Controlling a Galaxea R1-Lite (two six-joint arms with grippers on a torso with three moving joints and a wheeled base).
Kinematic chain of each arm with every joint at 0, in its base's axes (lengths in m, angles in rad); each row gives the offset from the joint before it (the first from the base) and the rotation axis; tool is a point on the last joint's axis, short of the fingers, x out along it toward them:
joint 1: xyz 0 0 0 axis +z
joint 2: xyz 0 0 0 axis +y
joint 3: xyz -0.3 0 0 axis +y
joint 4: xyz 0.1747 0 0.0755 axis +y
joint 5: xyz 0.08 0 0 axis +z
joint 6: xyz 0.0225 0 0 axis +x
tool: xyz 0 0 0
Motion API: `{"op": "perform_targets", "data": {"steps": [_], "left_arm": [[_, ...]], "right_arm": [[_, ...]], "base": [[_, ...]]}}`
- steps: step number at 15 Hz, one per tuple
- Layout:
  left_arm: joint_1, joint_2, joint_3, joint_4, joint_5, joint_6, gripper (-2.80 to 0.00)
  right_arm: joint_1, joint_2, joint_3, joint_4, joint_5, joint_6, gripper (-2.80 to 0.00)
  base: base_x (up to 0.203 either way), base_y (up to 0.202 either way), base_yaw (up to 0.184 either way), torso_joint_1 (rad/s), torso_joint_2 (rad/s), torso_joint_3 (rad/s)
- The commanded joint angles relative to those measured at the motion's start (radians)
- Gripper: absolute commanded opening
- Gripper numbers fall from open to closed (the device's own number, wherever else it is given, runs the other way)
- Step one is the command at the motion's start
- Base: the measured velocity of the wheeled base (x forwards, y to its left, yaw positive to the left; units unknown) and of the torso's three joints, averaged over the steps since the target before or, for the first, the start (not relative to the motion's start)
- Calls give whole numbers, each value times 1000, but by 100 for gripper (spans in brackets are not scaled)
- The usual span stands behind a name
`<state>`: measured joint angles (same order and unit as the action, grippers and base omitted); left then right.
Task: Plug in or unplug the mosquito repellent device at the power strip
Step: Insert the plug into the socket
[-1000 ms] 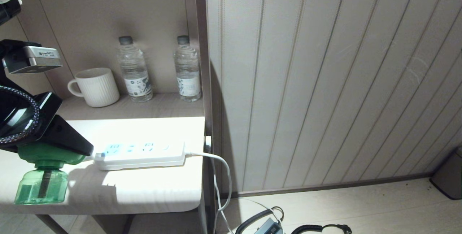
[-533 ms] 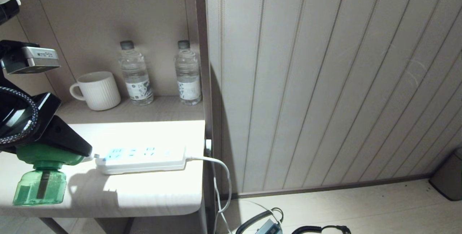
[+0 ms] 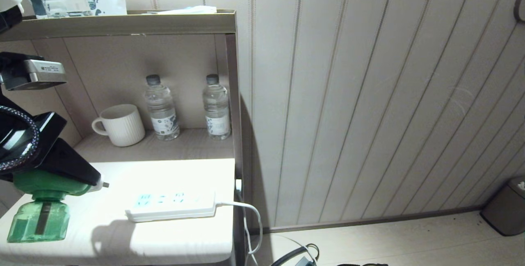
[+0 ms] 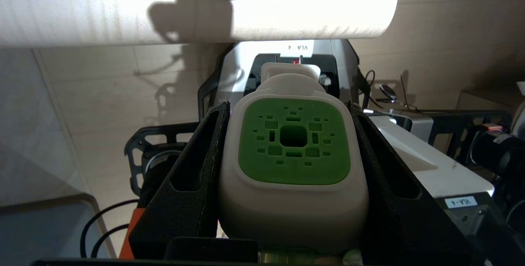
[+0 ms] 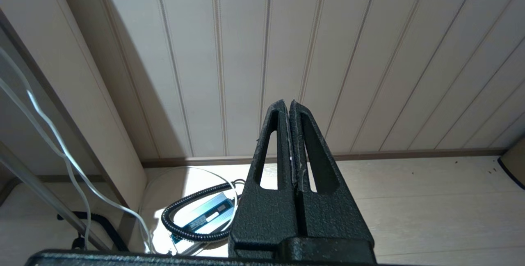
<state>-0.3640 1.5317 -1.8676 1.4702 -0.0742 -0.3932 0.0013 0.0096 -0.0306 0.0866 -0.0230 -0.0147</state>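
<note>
The left gripper held the mosquito repellent device tight, with one black finger pressed on each side of its white cap. The little green bottle hung down under the cap, out toward the left end of the white table. A small metal prong stuck out of the cap and pointed toward the power strip. The two were close but not touching, so the device was not plugged in.

The power strip lay flat on the table, near the right edge. Its white cable ran off the right end and dropped down toward the floor.

On the shelf behind the table stood a white mug and two water bottles, side by side.

The right gripper was off to the side, low down by the striped wall. Its two fingers were pressed together with nothing between them.
</note>
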Motion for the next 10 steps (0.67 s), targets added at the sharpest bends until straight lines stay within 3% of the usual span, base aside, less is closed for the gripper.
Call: {"op": "perform_targets", "data": {"steps": [1,5,10], "left_arm": [[0,8,32,6,-4,-5,-280],[-1,90,83,-10,-8,-69,-280],[-1,181,69,-13,-3,-79,-280]], "right_arm": [[0,0,0,1,0,-1,-280],[0,0,0,1,0,-1,-280],[0,0,0,1,0,-1,-280]], "base": [[0,0,0,74,-157,-95],[0,0,0,16,-34,-20],[0,0,0,0,0,0]]}}
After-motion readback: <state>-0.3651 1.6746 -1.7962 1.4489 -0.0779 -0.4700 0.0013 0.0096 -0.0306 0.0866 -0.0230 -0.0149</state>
